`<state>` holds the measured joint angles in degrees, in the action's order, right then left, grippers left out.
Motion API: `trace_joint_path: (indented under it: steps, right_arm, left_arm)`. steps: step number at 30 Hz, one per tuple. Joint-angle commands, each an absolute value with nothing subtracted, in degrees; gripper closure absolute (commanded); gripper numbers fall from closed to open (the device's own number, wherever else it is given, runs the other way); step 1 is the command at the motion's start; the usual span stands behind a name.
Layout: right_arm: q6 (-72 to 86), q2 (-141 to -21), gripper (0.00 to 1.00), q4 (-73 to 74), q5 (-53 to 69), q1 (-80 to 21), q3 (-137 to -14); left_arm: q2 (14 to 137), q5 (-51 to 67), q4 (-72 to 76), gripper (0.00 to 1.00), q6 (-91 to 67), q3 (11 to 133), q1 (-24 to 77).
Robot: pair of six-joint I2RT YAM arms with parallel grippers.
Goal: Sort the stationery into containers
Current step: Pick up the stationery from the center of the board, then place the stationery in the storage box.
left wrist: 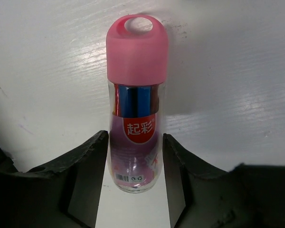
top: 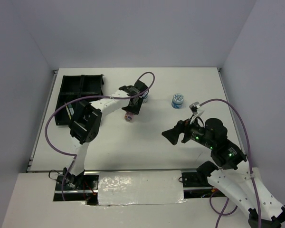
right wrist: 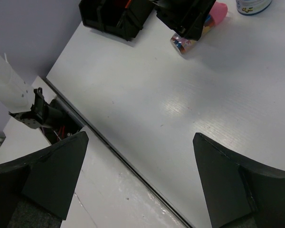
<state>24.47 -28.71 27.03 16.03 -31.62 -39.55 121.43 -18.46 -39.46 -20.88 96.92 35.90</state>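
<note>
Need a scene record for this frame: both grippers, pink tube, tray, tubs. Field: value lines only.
left gripper: shut on pink tube, fingers against both its sides
pink tube: lying on table, cap pointing away from the wrist
right gripper: open, empty, over bare table
tray: far left of table, apart from the tube
tubs: one tub partly hidden behind left gripper, second tub to its right, both outside tray

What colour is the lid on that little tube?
The lid of the tube is pink; the left wrist view shows it best.
</note>
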Motion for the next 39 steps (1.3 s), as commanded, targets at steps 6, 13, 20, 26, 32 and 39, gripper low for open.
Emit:
trace_joint_path:
  steps: [6, 13, 20, 26, 32, 39]
  right_arm:
    - [22.4, -29.4, 0.00, 24.9, 16.4, -31.6, -41.2]
    - [21.8, -28.7, 0.00, 24.5, 17.0, -31.6, -40.7]
    - [20.7, -27.2, 0.00, 26.1, 15.0, -31.6, -41.7]
    - [20.9, -27.7, 0.00, 25.6, 15.6, -31.6, -41.5]
    - [22.1, -28.8, 0.00, 22.2, 17.9, -31.6, -40.1]
    - [22.9, -31.2, 0.00, 19.7, 20.7, -31.6, -38.7]
  left_arm:
    - [120.1, -11.3, -38.3, 0.56, -19.4, 94.3, 31.7]
    - [125.1, -10.5, -39.8, 0.34, -19.9, 95.5, 31.5]
    - [125.2, -11.8, -41.4, 0.85, -19.9, 97.5, 31.4]
    - [116.1, -21.6, -46.3, 1.00, -23.9, 105.8, 21.8]
    - [113.1, -25.0, -44.8, 1.00, -20.1, 112.0, 6.2]
    - [115.5, -23.8, -30.4, 1.00, -9.3, 109.2, -2.6]
